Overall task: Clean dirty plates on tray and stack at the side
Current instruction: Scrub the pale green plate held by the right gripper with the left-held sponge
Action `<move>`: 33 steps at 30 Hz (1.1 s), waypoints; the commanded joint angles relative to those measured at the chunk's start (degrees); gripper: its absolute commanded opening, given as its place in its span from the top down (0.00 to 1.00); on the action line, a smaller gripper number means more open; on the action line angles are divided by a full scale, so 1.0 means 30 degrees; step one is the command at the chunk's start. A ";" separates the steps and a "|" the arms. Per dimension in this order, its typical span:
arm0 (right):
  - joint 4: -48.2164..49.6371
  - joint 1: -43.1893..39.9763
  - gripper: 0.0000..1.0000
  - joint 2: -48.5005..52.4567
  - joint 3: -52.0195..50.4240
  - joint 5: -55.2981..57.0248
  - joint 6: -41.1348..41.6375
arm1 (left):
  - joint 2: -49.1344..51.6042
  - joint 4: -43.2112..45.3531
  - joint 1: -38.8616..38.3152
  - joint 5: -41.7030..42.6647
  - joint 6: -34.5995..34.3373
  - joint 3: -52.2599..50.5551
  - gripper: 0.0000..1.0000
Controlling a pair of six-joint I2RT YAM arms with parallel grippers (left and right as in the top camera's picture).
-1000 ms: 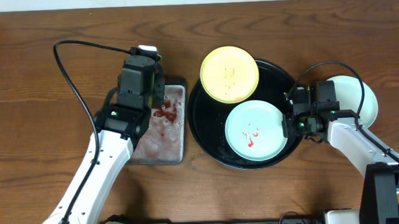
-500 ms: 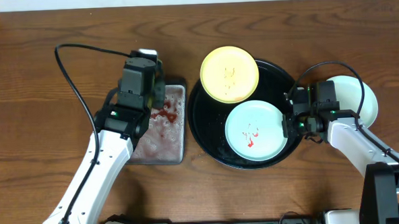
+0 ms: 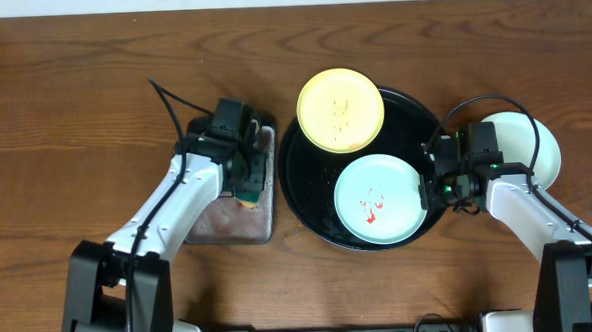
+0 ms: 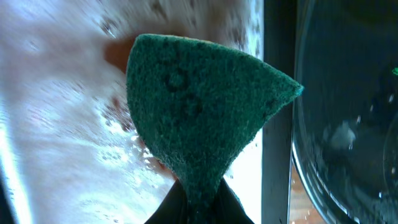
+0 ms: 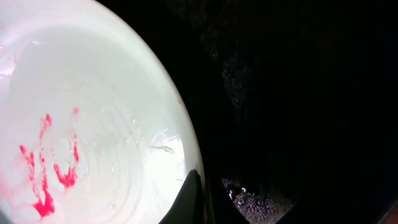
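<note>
lying flat in the tray point(image 3: 310, 197), the smeared plate point(image 3: 387, 182) faces up.

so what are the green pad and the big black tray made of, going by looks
green pad: looks like coarse matte synthetic scouring fibre, going by its fuzzy, pitted surface; the orange layer behind it may be sponge foam.
black tray: hard and glossy, with glints and water beads on it; probably plastic or lacquered, the look leaves that open.

Open table point(image 3: 54, 126) left and front, yellow plate point(image 3: 341, 109) and smeared plate point(image 3: 380, 197) crowding the tray point(image 3: 299, 181)
</note>
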 commanded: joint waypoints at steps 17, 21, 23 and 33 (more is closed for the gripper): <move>-0.0211 0.0262 0.99 0.0095 -0.0117 -0.0393 0.0430 | 0.0590 0.1851 -0.3891 0.4605 -0.3446 0.3213 0.92; -0.0277 0.0262 0.99 0.0095 -0.0117 -0.0386 0.0707 | 0.1610 0.3730 -0.6003 0.4605 -0.4881 0.3213 0.92; -0.0284 0.0262 0.99 0.0095 -0.0117 -0.0393 0.1290 | 0.2455 0.4954 -0.7300 0.4605 -0.5916 0.3213 0.92; -0.0481 0.0262 0.99 0.0095 -0.0117 -0.0386 0.1705 | 0.5574 0.7723 -1.0579 0.3752 -0.7475 0.3213 0.92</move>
